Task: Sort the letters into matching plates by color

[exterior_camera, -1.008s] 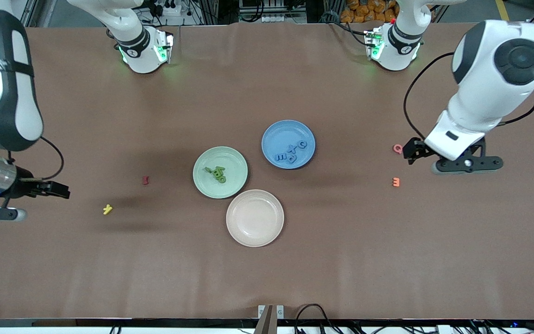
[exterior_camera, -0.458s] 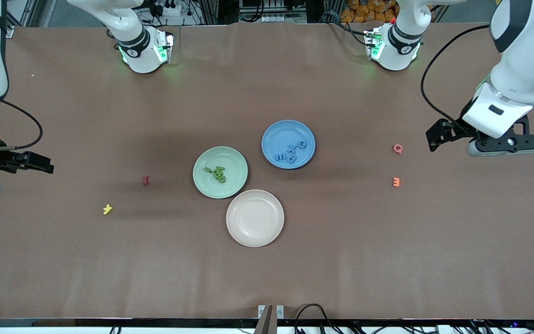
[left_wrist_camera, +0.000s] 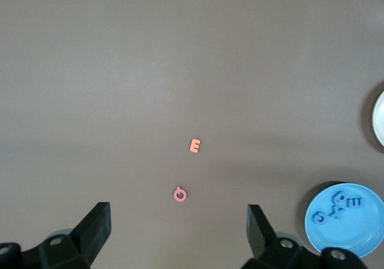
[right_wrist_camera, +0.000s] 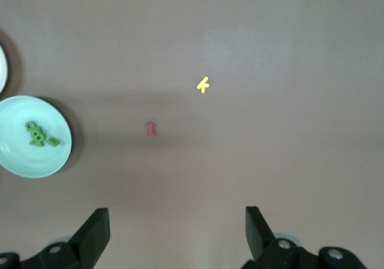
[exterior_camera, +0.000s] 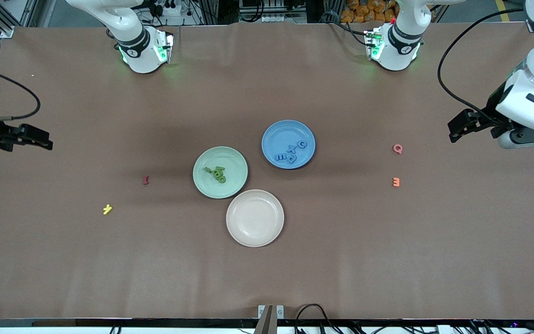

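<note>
The mint green plate (exterior_camera: 203, 182) holds several green letters (exterior_camera: 216, 173) in a clump, also seen as green letters (right_wrist_camera: 37, 134) on the green plate (right_wrist_camera: 24, 158) in the right wrist view. Beside it, farther from the front camera, the blue plate (exterior_camera: 285, 131) carries several blue letters (exterior_camera: 291, 153); the left wrist view shows the same blue plate (left_wrist_camera: 363, 236) and blue letters (left_wrist_camera: 339, 205). My left gripper (exterior_camera: 455, 133) hangs open and empty over the left arm's end of the table (left_wrist_camera: 177, 208). My right gripper (exterior_camera: 48, 144) hangs open and empty over the right arm's end (right_wrist_camera: 177, 212).
An empty beige plate (exterior_camera: 255, 218) lies nearer the front camera than the other two. A pink letter (exterior_camera: 397, 149) and an orange letter (exterior_camera: 396, 182) lie toward the left arm's end. A dark red letter (exterior_camera: 145, 180) and a yellow letter (exterior_camera: 107, 209) lie toward the right arm's end.
Both arms have drawn back from the plates toward their own ends of the table and toward the bases. The left gripper has left the pink letter. Plates and letters have not moved.
</note>
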You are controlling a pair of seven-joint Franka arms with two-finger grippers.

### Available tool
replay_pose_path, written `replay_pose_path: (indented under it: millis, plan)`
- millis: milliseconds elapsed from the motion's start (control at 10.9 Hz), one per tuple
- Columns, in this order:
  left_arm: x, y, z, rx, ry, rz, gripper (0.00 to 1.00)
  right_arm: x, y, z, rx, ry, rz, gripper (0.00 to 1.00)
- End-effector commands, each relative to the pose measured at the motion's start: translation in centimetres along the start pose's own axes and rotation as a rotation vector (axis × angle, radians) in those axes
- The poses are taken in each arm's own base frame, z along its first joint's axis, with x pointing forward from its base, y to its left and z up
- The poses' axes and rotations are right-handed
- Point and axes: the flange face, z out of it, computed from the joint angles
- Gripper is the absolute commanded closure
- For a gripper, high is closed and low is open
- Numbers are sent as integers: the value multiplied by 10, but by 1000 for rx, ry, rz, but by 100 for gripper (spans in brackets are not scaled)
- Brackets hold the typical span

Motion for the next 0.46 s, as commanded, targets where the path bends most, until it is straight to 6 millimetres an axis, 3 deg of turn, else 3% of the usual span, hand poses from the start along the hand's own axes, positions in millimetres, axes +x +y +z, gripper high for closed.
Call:
replay_pose_path:
  millis: [0,183,367]
  plan:
    - [0,-14,-15,-24,-4,-21,0,-38,-15,-38,-32,1,-6,0]
    - [-7,-15,-28,-27,13,8,0,-52,-19,-52,-30,8,16,0]
    - [-11,-15,-36,-32,25,87,0,-52,-25,-45,-39,7,128,0]
